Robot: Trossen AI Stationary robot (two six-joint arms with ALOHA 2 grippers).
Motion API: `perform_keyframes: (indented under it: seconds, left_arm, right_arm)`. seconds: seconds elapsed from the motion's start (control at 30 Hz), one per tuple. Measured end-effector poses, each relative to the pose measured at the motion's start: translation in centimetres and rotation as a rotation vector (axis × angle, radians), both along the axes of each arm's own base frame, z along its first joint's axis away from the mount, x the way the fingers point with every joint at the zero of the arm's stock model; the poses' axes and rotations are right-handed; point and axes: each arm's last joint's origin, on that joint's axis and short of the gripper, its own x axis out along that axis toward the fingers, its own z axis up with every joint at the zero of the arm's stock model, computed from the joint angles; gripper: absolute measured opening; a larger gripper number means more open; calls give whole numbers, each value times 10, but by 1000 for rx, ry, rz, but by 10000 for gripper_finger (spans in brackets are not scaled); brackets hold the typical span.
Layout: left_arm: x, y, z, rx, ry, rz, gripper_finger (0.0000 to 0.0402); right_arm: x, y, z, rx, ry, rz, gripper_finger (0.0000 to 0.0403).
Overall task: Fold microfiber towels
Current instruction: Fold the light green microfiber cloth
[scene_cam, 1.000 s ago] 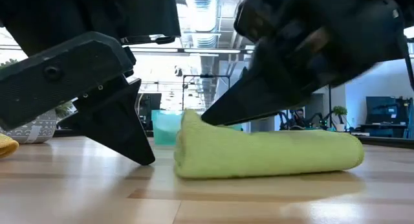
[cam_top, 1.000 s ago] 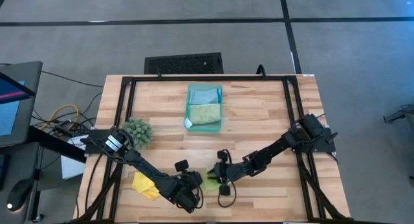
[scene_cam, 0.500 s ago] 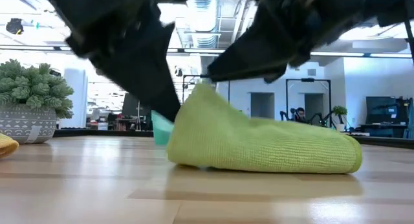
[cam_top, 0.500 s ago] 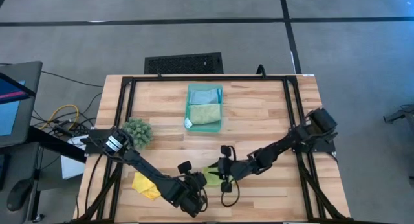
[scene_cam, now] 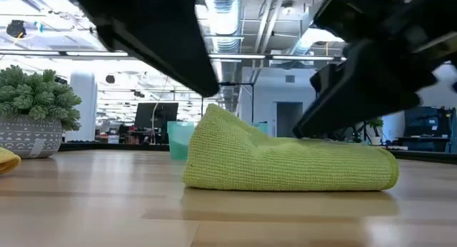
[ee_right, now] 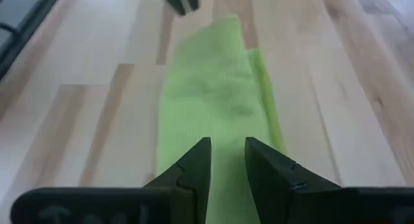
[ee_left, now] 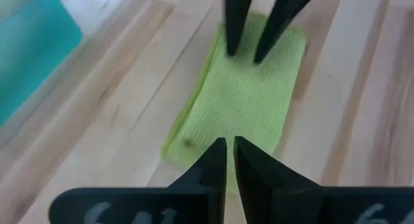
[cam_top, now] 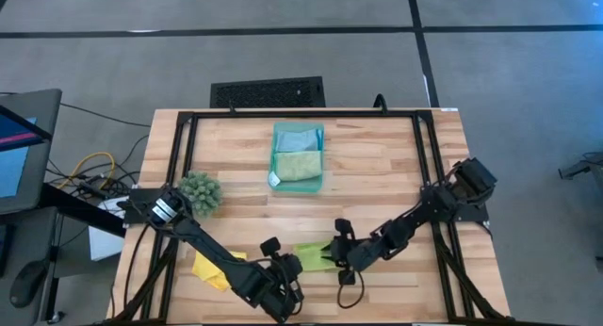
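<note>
**Both grippers at the lime green towel, near edge of the table**

We see the lime green towel (cam_top: pixel 312 257) lying folded into a narrow strip on the wooden table (cam_top: pixel 377 166), close to the near edge and about at the middle. In the low view it rests flat on the wood, with its left end raised into a soft hump.

The left gripper (cam_top: pixel 290 267) stands at the left end of this towel. Its two fingers (ee_left: pixel 213 160) are almost together, with only a thin gap, and their tips are a little above the cloth — no fabric is pinched between them.

The right gripper (cam_top: pixel 334 257) is at the right end of the towel. Its fingers (ee_right: pixel 194 160) are a little apart, over the cloth, and nothing is between them.

The yellow towel (cam_top: pixel 211 268) lies crumpled to the left, partly under the left arm. The teal tray (cam_top: pixel 298 158) stands farther back at the middle — inside it lie the light blue towel (cam_top: pixel 299 138) and the pale sage green towel (cam_top: pixel 298 165). A small potted plant (cam_top: pixel 200 190) stands at the left side.
</note>
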Motion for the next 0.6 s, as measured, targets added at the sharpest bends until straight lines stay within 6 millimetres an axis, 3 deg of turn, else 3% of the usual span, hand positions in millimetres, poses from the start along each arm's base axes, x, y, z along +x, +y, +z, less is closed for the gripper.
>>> perform_keyframes:
  seconds: [0.2,0.37,0.6]
  left_arm:
    - [13,23,-20,20,-34,11,22]
    - [7,48,-46,-17,50,90,22]
    - [-2,48,-53,-47,86,103,22]
  right_arm:
    - [2,-11,-5,28,2,-39,118]
    - [0,-14,-8,37,33,-40,118]
    - [-2,-15,0,39,20,-34,118]
